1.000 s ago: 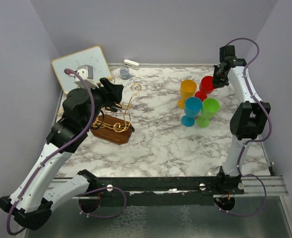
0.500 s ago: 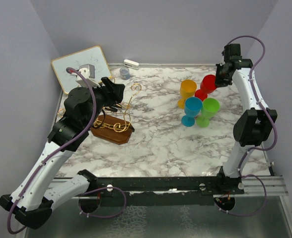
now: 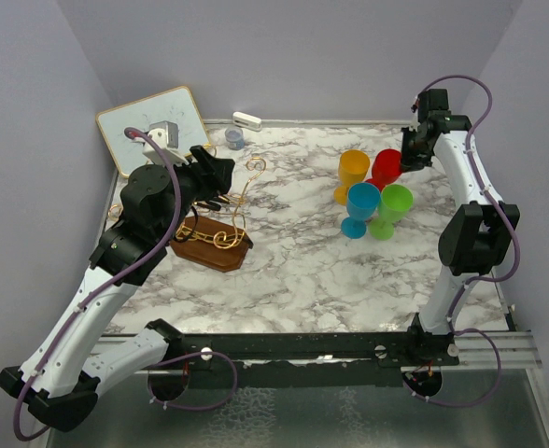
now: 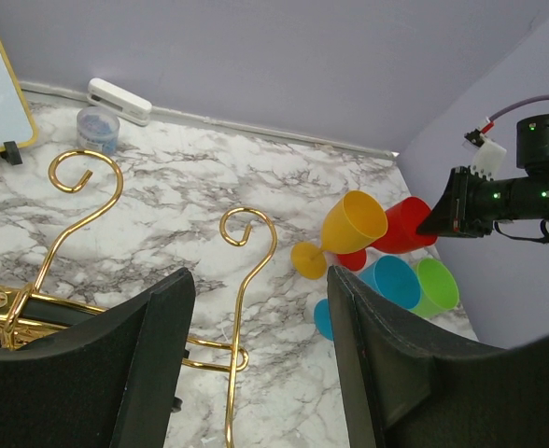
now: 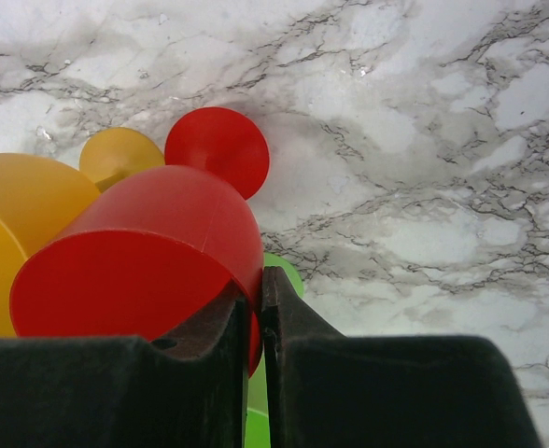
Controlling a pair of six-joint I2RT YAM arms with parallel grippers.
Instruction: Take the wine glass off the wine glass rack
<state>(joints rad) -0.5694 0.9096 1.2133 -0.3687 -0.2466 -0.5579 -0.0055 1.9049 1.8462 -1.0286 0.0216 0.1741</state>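
The wine glass rack (image 3: 230,207) is gold wire with curled hooks on a dark wooden base (image 3: 207,246) at the left. Its hooks (image 4: 246,245) hold nothing. My left gripper (image 3: 220,177) is open and empty just above the rack, with one wire arm between its jaws (image 4: 256,359). My right gripper (image 3: 411,149) is shut on the rim of a red wine glass (image 3: 387,166), which leans towards it at the far right (image 5: 144,243). The red glass's foot (image 5: 217,149) is low over the marble table.
An orange glass (image 3: 353,172), a blue glass (image 3: 361,205) and a green glass (image 3: 393,206) stand close beside the red one. A whiteboard (image 3: 153,126) leans at the back left. A small blue cup (image 3: 234,139) and a white eraser (image 3: 247,119) lie by the back wall.
My right gripper, still holding the red glass, rose slightly and then came back down and a little left. The left arm has not moved.
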